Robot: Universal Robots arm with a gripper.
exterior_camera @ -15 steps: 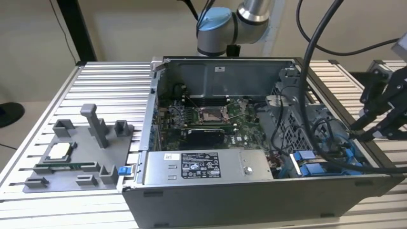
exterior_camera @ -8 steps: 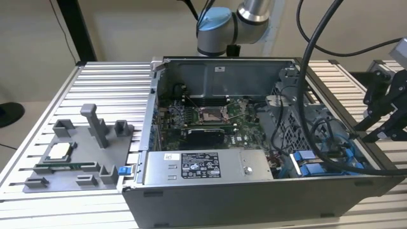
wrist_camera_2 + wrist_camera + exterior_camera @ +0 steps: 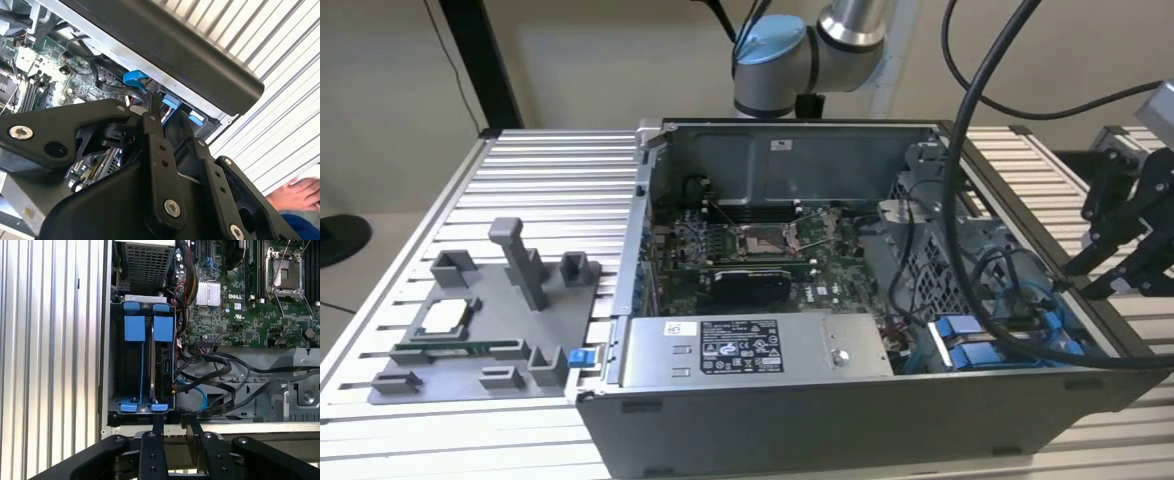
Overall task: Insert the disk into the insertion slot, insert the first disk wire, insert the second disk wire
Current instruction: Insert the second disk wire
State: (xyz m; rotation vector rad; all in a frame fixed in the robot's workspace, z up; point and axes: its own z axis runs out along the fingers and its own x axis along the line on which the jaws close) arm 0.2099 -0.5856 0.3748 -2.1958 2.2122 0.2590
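Open grey metal computer case [image 3: 854, 420] on a ribbed aluminium desk [image 3: 547, 200]. The silver-grey disk in its bright blue plastic carrier [image 3: 164, 360] appears already seated in the drive cage. A thin blue cable [image 3: 200, 395] lies beside it; whether it is connected cannot be told. The black gripper [image 3: 174, 426] hovers just outside the case, fingers fully open and empty.

Ribbed aluminium table [image 3: 547, 160] (slotted profiles) against beige wall [image 3: 587, 60]

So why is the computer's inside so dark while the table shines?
In the exterior view the walls of the case shade its inside, while the ribbed table catches the light; in the second wrist view that table glares almost white.
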